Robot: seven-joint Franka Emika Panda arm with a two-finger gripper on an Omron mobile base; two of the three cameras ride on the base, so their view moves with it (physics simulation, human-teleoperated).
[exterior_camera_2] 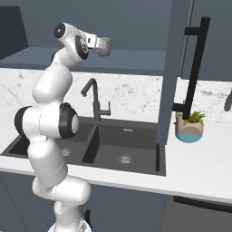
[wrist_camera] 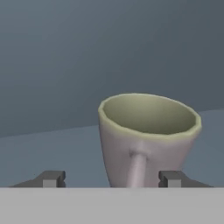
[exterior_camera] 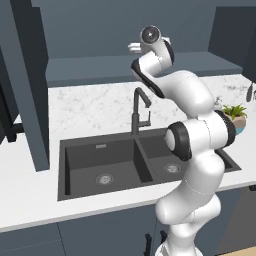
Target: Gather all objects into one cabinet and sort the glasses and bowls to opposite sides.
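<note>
The gripper (wrist_camera: pixel 109 178) is raised to the cabinet (exterior_camera_2: pixel 131 27), its two dark finger tips apart on either side of a beige-grey cup (wrist_camera: pixel 146 138). Whether the tips touch the cup's sides cannot be told. In the hand view the cup stands between them with its open mouth up and a pale ridge running down its near side; its base is cut off at the bottom of that view. In the right base view the cup (exterior_camera_2: pixel 104 45) sits at the end of the hand, just above the front edge of the cabinet's shelf floor (exterior_camera_2: pixel 131 59); whether it rests on the shelf is unclear.

Below lies a white marbled counter (exterior_camera: pixel 90 105) with a dark double sink (exterior_camera: pixel 105 165) and a black faucet (exterior_camera: pixel 140 110). A small potted plant (exterior_camera_2: pixel 191 127) stands on the counter to the right of the sink, beside an open cabinet door (exterior_camera_2: pixel 170 72) with a long black handle (exterior_camera_2: pixel 195 63).
</note>
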